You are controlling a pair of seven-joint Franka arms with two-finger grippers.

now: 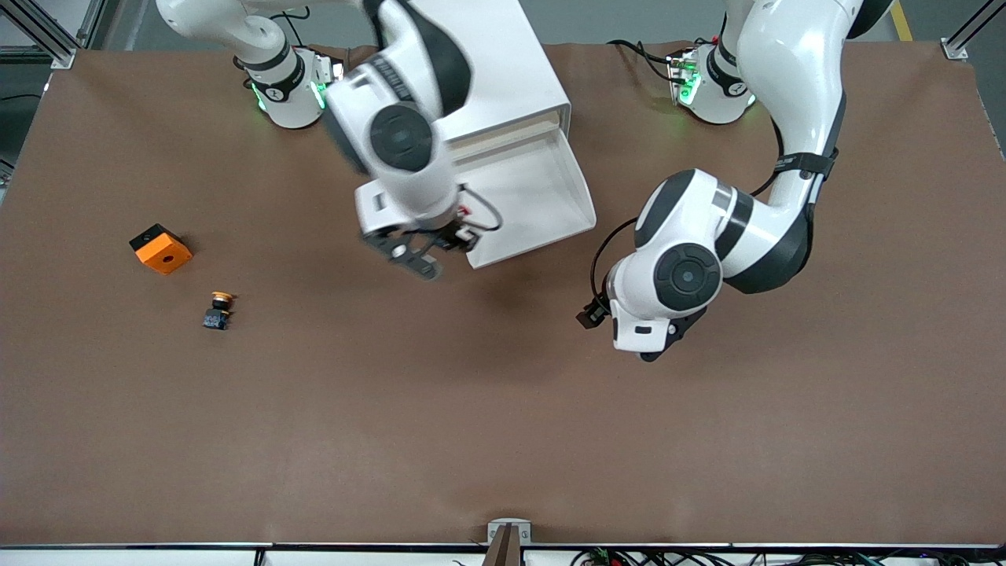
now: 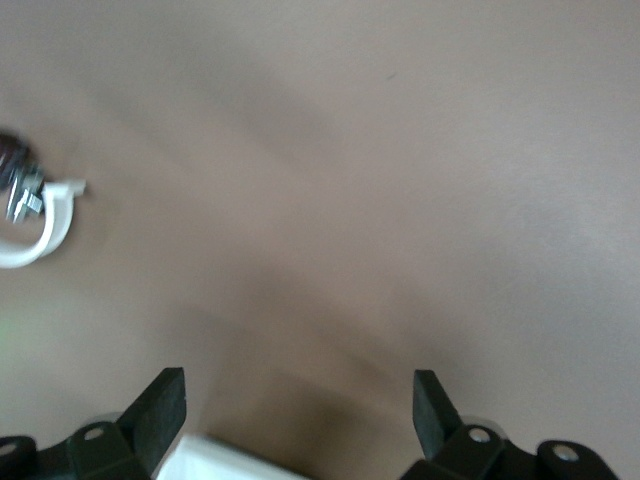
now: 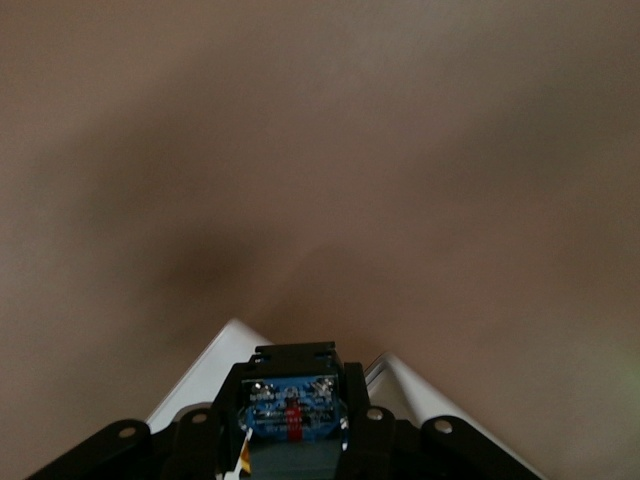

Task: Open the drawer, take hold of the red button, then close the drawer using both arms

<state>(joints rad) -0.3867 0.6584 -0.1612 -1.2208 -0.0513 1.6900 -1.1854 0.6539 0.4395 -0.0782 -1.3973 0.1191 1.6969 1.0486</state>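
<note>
Even, bright overhead light on the brown desk (image 1: 503, 432); soft shadows under both arms. Both wrist views are blurred and dimmer.

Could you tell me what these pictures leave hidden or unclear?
- The button's red cap: right wrist view shows only its dark blue body between the right gripper's fingers; in the front view only a bit of red shows.
- Left gripper: hidden under its own wrist in the front view.
- The drawer: one corner covered by the right arm.
- Cabinet: its other drawer fronts are not visible from above.
</note>
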